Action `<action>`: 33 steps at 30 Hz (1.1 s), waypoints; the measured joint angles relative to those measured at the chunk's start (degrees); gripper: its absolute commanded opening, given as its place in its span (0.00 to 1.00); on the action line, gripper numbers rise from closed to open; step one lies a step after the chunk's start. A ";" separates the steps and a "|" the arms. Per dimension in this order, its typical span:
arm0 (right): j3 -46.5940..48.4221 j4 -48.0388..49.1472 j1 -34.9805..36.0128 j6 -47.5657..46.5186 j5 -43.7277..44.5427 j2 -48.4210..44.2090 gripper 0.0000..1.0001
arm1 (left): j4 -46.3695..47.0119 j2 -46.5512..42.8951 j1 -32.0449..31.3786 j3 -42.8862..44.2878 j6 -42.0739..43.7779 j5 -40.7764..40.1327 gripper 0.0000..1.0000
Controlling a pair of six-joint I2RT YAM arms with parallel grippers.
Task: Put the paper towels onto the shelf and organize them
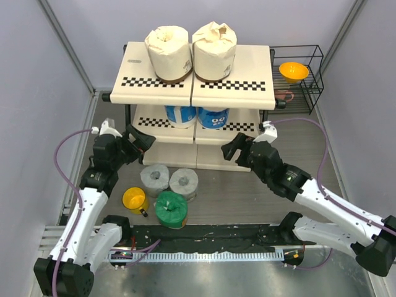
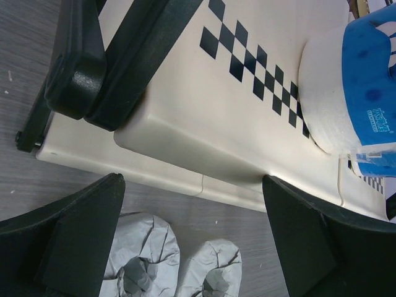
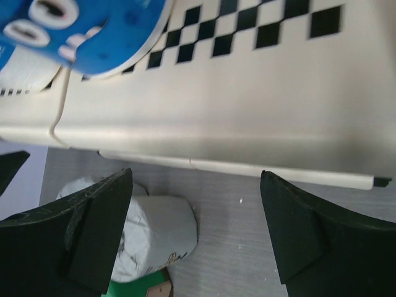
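Two cream paper towels [image 1: 167, 52] [image 1: 214, 49] stand on the top board of the shelf [image 1: 247, 68]. Two blue-and-white rolls [image 1: 181, 116] [image 1: 213, 117] sit on the middle tier. On the table in front stand two grey rolls [image 1: 154, 179] [image 1: 184, 182] and a green roll [image 1: 171, 208]. My left gripper [image 1: 141, 143] [image 2: 192, 235] hangs open by the shelf's left front, above the grey rolls [image 2: 139, 253]. My right gripper [image 1: 232, 150] [image 3: 195, 229] is open at the right front, with a grey roll [image 3: 154, 235] below it. Neither holds anything.
A small yellow mug [image 1: 134, 199] stands left of the green roll. A black wire rack [image 1: 312, 80] with an orange bowl [image 1: 293, 71] sits at the back right. Grey walls close in both sides.
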 measured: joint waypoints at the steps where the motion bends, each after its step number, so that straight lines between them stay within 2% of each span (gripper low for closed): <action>1: -0.22 0.57 -1.68 -0.07 -0.90 -0.02 0.90 | 0.70 0.48 0.00 0.00 0.07 0.02 1.00; 7: -0.87 2.05 -8.74 -1.14 -6.21 1.01 0.89 | 2.43 1.79 0.00 0.02 0.35 0.11 1.00; 23: -0.85 5.66 -15.21 -4.37 -13.62 3.76 0.89 | 5.35 5.29 -0.02 1.09 0.81 1.09 1.00; 29: -0.85 2.01 -15.06 -4.17 -13.84 -0.98 0.89 | -2.40 -1.49 -0.02 4.42 3.54 0.63 1.00; 33: -0.70 -0.28 -10.43 -2.58 -12.59 -5.97 0.89 | -7.65 -9.79 -0.02 5.35 4.15 -1.18 1.00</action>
